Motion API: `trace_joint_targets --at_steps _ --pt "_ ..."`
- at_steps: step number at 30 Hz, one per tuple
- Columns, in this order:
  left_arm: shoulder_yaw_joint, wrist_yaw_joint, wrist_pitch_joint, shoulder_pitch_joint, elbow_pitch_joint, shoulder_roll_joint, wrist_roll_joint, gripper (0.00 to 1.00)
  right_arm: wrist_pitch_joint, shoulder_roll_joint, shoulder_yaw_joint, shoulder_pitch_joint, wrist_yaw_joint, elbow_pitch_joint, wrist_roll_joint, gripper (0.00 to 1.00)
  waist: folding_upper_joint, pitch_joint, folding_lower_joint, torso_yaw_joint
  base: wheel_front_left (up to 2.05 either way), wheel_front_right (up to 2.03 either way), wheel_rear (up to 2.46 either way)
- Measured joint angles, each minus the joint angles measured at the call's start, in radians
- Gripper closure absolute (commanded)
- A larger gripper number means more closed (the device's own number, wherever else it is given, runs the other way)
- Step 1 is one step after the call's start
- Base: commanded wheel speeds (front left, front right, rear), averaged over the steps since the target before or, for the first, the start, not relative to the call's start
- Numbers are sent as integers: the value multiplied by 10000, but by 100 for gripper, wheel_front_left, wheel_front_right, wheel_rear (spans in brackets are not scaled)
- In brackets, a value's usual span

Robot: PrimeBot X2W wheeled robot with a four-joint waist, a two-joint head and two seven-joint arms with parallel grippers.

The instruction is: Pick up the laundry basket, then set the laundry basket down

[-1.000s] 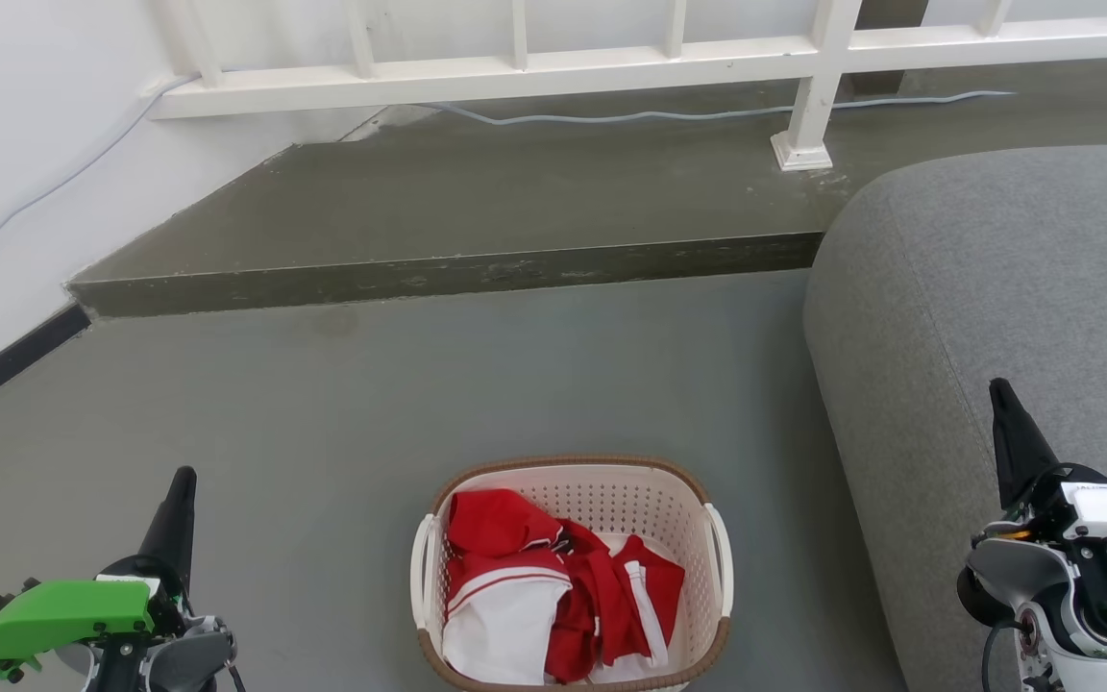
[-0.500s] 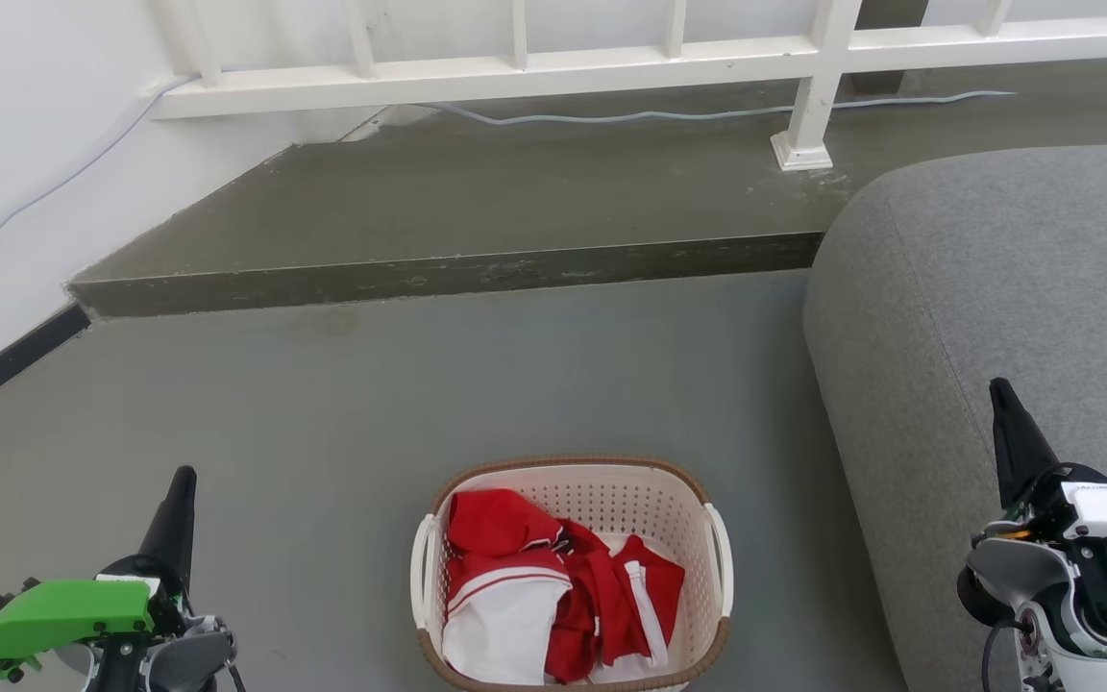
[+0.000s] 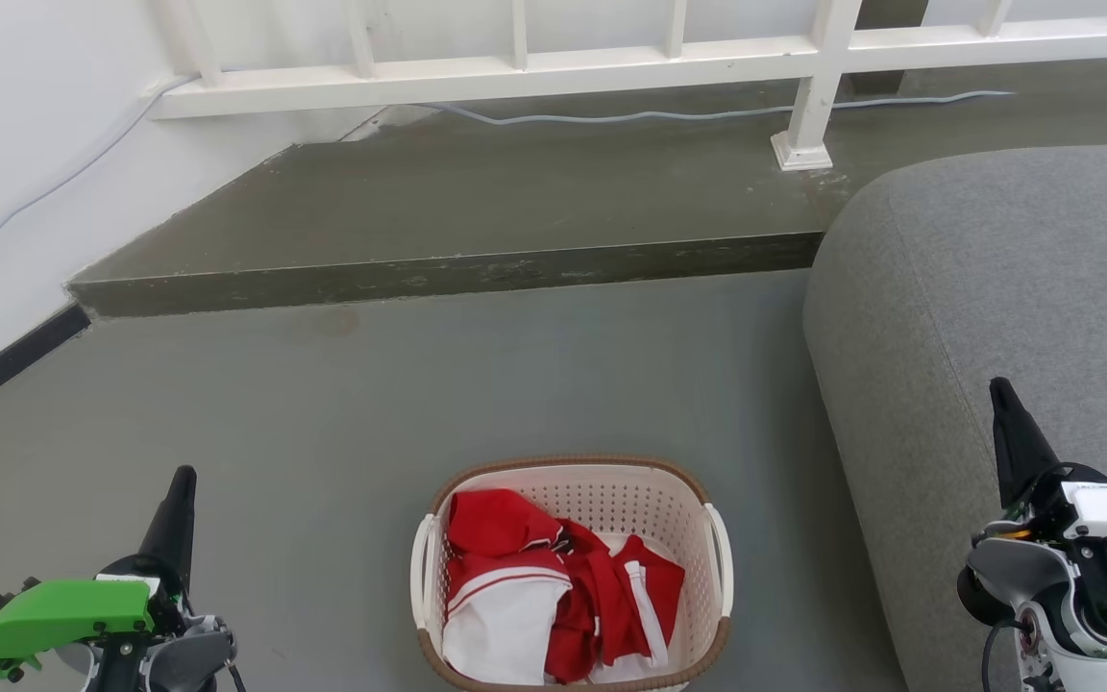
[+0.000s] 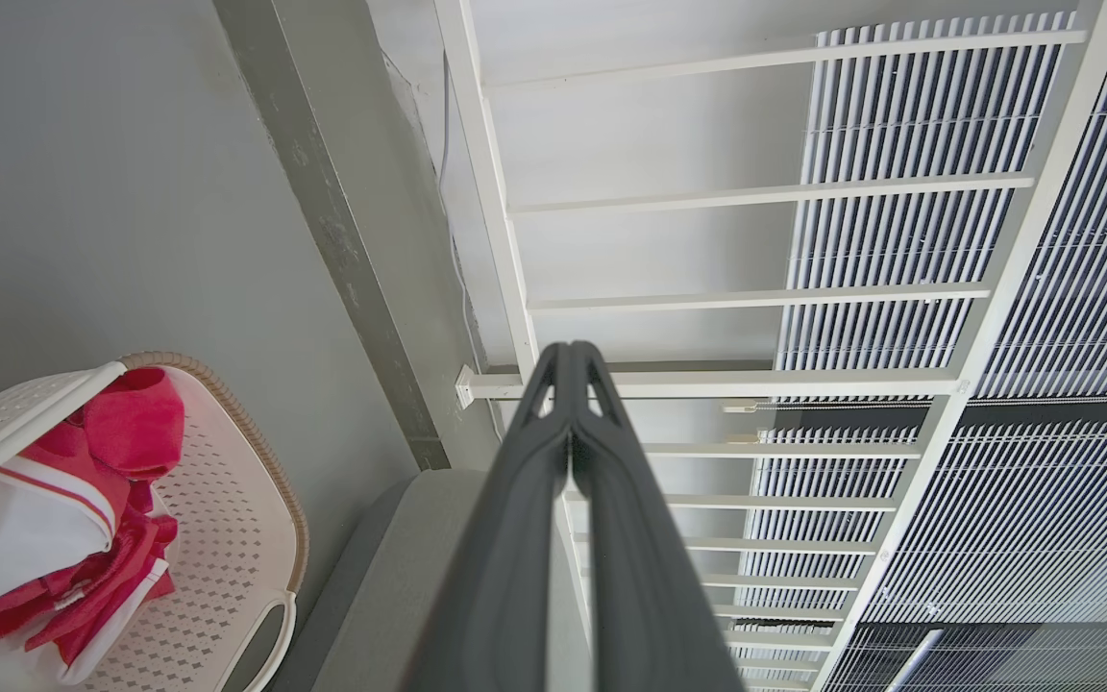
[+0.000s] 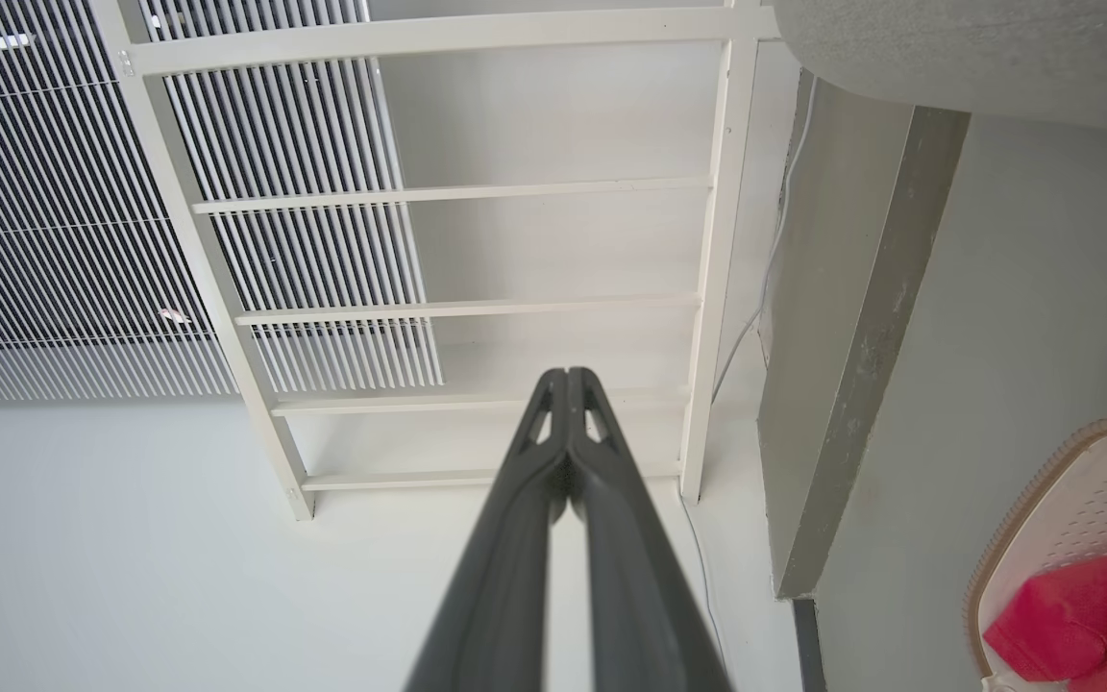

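On the grey floor [image 3: 515, 384], just left of the sofa [image 3: 996, 288], the laundry basket [image 3: 630, 509] stands upright with red and white clothes [image 3: 505, 538] inside. That fits either a lift yet to come or a basket already set back down. The left jaws and right jaws hover well apart on either side of it, pressed shut, holding nothing, tips pointing far.

No legible text anywhere, tiny print on the right wrist's white housing [image 3: 1106, 500] too small to read
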Motion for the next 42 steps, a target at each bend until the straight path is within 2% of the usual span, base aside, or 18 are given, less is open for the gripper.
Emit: trace_joint_targets --at_steps 42 --pt "-4 0 0 0 -10 0 -12 100 0 2 0 0 0 -12 2 100 0 0 0 0 0 0 0"
